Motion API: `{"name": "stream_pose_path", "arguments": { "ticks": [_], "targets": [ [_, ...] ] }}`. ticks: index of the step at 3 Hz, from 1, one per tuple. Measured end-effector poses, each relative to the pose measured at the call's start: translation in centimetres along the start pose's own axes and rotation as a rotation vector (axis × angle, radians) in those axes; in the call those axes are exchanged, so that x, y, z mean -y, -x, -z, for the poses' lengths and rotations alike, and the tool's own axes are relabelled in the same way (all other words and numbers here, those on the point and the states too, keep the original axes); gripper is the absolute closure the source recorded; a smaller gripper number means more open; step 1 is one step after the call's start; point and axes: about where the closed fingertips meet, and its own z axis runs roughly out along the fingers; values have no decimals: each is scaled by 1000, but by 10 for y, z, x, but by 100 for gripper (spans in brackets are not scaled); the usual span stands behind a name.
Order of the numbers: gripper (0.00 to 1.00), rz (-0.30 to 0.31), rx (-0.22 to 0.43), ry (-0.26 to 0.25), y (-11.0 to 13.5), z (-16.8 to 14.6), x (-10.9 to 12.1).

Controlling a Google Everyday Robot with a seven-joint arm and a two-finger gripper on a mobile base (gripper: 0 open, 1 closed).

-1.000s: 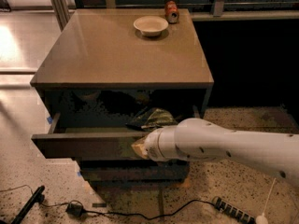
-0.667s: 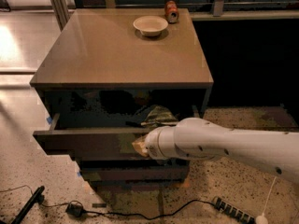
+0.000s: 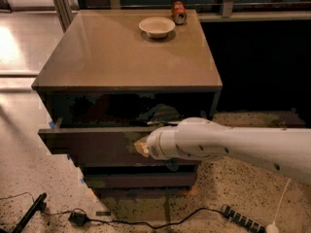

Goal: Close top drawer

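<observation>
Top drawer (image 3: pixel 92 147): part open. Front stands proud of cabinet (image 3: pixel 126 57), w/ a dark gap betw. front and cabinet top edge.
Gripper (image 3: pixel 142 146): at end of white arm (image 3: pixel 233 147), pressed against drawer front, a little right of centre. Mostly hidden behind wrist, so cannot tell whether open or closed.
Change vs. a sec ago: drawer front sits further in and gap is narrower. Arm tip has advanced w/ it toward cabinet.
Meaning (judgement): push is working. Closing is underway but not finished, as front is not yet flush w/ lower drawer front (image 3: pixel 141 180).
Drawer contents: dim shapes (image 3: pixel 163 114) inside, not identifiable.
Next (judgement): same straight push inward till front seats. Off-centre contact may rack the drawer, so watch for jamming.
Cabinet top: bowl (image 3: pixel 156 26) and can (image 3: pixel 179 12) near back edge, well apart from the action.
Floor: cable (image 3: pixel 146 223) and power strip (image 3: pixel 243 219) lie in front of cabinet, below arm.
</observation>
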Motion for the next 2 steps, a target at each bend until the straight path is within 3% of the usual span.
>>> {"name": "stream_pose_path", "arguments": {
  "ticks": [2],
  "targets": [
    [100, -33, 16, -10, 9, -21, 11]
  ]
}}
